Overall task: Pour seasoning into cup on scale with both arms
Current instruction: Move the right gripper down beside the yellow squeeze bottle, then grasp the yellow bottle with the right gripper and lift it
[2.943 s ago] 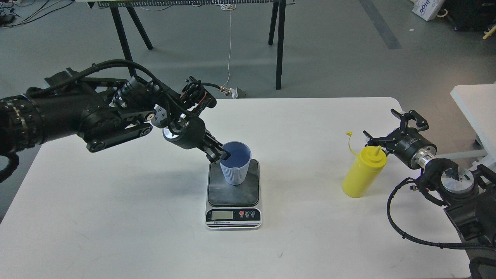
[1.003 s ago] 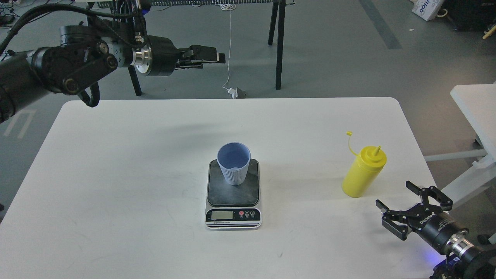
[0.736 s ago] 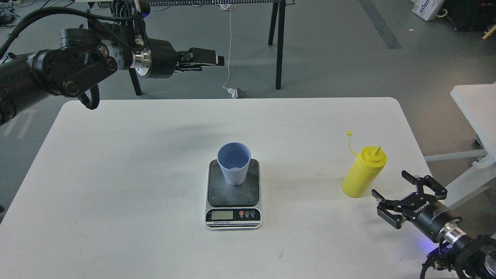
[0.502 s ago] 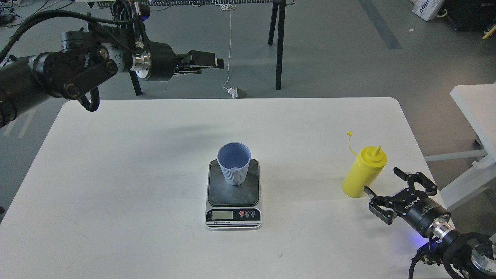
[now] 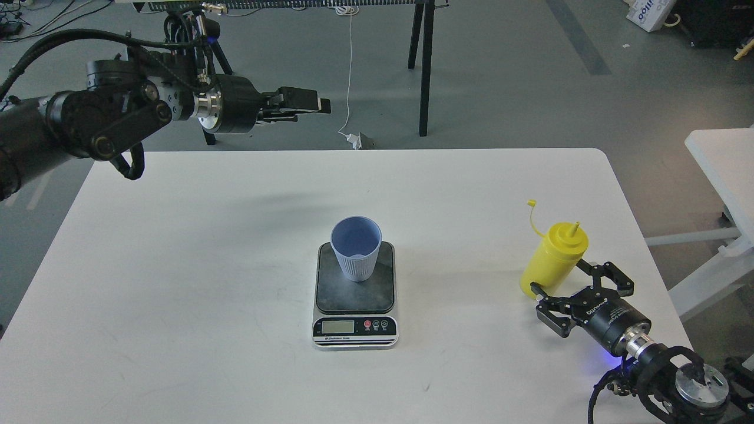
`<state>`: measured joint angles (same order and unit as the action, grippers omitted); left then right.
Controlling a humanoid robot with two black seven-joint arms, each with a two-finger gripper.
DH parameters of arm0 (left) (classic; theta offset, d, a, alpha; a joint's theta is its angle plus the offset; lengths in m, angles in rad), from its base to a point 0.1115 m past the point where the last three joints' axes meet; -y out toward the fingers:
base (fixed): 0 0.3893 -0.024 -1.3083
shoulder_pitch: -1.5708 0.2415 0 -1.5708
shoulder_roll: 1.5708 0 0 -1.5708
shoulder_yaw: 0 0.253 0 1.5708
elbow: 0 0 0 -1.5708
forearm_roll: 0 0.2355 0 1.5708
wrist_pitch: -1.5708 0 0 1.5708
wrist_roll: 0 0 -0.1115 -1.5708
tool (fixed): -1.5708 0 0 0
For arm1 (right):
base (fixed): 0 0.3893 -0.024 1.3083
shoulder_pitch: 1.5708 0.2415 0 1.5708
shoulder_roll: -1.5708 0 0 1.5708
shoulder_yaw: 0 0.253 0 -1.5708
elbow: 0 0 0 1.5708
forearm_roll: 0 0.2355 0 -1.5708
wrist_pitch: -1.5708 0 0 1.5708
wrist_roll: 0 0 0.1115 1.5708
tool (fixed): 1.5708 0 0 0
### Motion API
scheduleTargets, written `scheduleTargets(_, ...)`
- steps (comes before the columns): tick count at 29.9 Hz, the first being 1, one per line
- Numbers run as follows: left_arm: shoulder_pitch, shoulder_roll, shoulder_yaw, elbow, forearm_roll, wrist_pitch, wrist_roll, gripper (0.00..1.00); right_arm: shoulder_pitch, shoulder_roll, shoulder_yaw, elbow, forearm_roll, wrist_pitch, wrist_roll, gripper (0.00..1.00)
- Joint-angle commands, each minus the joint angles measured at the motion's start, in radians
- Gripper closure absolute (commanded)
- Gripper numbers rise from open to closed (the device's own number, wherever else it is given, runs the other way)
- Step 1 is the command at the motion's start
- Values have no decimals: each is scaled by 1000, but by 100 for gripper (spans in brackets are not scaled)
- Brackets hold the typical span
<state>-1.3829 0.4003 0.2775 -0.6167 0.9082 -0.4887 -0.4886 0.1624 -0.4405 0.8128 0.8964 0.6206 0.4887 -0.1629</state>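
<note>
Table [image 5: 177,282]: white matte top with rounded corners, lightly scuffed; wide bare stretches to the left of and in front of the scale, a narrower bare strip between the scale and the bottle.
Floor [image 5: 500,70]: grey, beyond the far table edge; black trestle legs [image 5: 425,65] and a white hanging cable [image 5: 349,65] stand past that edge.
Second table [image 5: 721,159]: white, just off the right edge, apart from the main top.
Left arm [image 5: 88,118]: black with a silver ring and looped cables, held high over the far left corner, well apart from everything on the table.
Left gripper [image 5: 306,106]: points right, seen side-on; its fingers lie close together with nothing between them.
Right arm [image 5: 665,377]: black, silver joint cap, comes in from the lower right corner close to the right table edge.
Right gripper [image 5: 574,288]: jaws spread wide, one finger on each side of the bottle's base, at or nearly at its sides; whether they touch cannot be told.
Scale [image 5: 355,294]: flat rectangle at mid-table, dark grey plate, silver front with LCD and round buttons; digits too small to read.
Seasoning [image 5: 554,259]: bright yellow smooth plastic bottle, pointed nozzle, tethered cap off to its upper left; stands on the table's right side, well apart from the scale.
Cup [image 5: 356,247]: pale blue, tapered, ribbed outside; upright on the far part of the weighing plate, mouth open, nothing over it.
</note>
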Motion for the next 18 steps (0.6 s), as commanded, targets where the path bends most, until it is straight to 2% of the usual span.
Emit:
scheduleTargets(1, 13, 0, -1, 0, -2, 0, 0, 14, 25, 29, 0, -43, -16, 0, 6, 2)
scheduleTargets(4, 16, 0, -1, 0, -2, 0, 0, 14, 31, 37, 2, -50, -33, 0, 6, 6)
scheduleTargets(11, 24, 2, -1, -1, -2, 0, 0, 14, 52, 63, 2, -68, -51, 0, 6, 27)
scheduleTargets(15, 31, 2, -1, 0, -2, 0, 0, 14, 52, 75, 2, -67, -81, 0, 8, 50)
scheduleTargets(18, 35, 2, -1, 0, -2, 0, 0, 14, 57, 77, 2, -62, -93, 0, 6, 78)
